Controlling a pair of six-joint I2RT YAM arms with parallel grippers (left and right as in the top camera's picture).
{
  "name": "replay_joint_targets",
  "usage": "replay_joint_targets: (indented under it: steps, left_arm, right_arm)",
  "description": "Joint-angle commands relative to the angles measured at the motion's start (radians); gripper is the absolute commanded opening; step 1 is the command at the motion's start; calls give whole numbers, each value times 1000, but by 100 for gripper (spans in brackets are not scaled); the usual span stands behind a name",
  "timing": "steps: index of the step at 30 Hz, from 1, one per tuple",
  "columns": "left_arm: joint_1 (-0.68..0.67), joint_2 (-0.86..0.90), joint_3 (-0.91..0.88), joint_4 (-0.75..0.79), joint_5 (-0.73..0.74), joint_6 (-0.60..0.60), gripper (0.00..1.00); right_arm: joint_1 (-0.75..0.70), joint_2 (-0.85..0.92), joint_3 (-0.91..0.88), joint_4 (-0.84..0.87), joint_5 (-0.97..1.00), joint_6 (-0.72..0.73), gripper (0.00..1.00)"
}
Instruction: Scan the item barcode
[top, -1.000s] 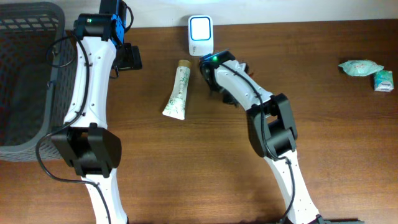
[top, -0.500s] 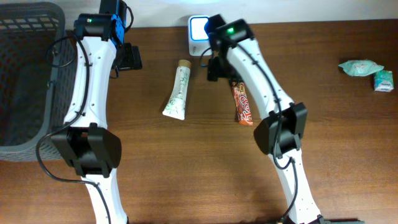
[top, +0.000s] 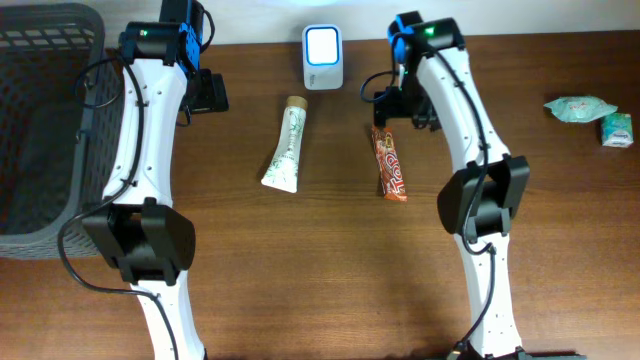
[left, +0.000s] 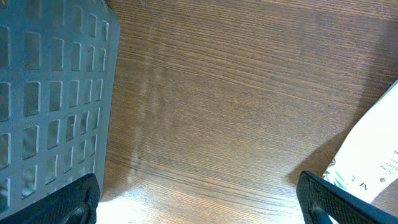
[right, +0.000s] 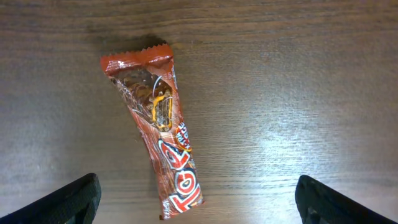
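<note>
Right gripper (top: 402, 104) spread, empty, above the snack bar (right: 155, 130) lying flat on the table (top: 560, 250), right of the scanner (top: 322, 57). Left gripper (top: 208, 92) spread too, idle. Looks like pickup and scan remain.

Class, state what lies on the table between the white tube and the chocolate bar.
Nothing. The overhead view shows only bare table between the white tube and the chocolate bar.
</note>
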Motion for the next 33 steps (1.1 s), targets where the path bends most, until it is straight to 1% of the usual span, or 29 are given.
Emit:
replay_joint_targets:
  steps: [1, 3, 4, 6, 8, 9, 11, 15, 17, 18, 20, 21, 22, 23, 24, 25, 26, 27, 29, 30, 31, 33]
  left_arm:
    - [-5, 7, 1, 1, 0, 9, 99]
    - [-5, 7, 1, 1, 0, 9, 99]
    - [-5, 7, 1, 1, 0, 9, 99]
    - [-5, 7, 1, 1, 0, 9, 99]
    - [-5, 7, 1, 1, 0, 9, 99]
    - [-5, 7, 1, 1, 0, 9, 99]
    - [-5, 7, 1, 1, 0, 9, 99]
    - [-5, 7, 1, 1, 0, 9, 99]
    - [-5, 7, 1, 2, 0, 9, 99]
    - [-5, 7, 1, 1, 0, 9, 99]
    - [-8, 7, 1, 1, 0, 9, 99]
    - [-8, 7, 1, 1, 0, 9, 99]
    - [-7, 7, 1, 1, 0, 9, 99]
    - [-7, 7, 1, 1, 0, 9, 99]
    - [-7, 7, 1, 1, 0, 9, 99]
    - [-7, 7, 1, 1, 0, 9, 99]
    - [-7, 7, 1, 1, 0, 9, 99]
    - [-7, 7, 1, 1, 0, 9, 99]
    - [-7, 7, 1, 1, 0, 9, 99]
    - [-7, 7, 1, 1, 0, 9, 99]
    - [-7, 7, 1, 1, 0, 9, 99]
    - [-7, 7, 1, 1, 0, 9, 99]
  right_arm:
    - [-32, -8, -11, -4, -50, -88, 99]
    - [-63, -8, -35, -3, -50, -108, 99]
    - [-94, -8, -88, 14, -52, -107, 99]
    - [-110, -8, -148, 41, -84, -108, 99]
    - [-120, -8, -269, 100, -259, -249, 99]
    - [-120, -8, -323, 134, -308, -292, 99]
    - [-120, -8, -386, 193, -325, -293, 99]
    - [-119, -8, -391, 231, -347, -293, 98]
    - [-102, -8, -391, 246, -350, -253, 86]
    - [-82, -8, -391, 254, -349, -237, 74]
    - [-45, -8, -391, 257, -333, -225, 66]
    - [-19, -8, -391, 258, -270, -173, 65]
    - [2, -8, -392, 259, -187, -122, 59]
    - [19, -8, -396, 261, -145, -96, 55]
    - [32, -8, -397, 261, -135, -87, 48]
    - [39, -8, -400, 261, -135, -86, 34]
    - [50, -8, -400, 260, -135, -86, 13]
    - [58, -8, -400, 260, -135, -82, 4]
    - [66, -8, -383, 257, -136, -43, 4]
    - [69, -10, -345, 254, -135, -34, 4]
    - [69, -11, -296, 247, -134, -34, 4]
    - [69, -12, -122, 233, -127, -34, 4]
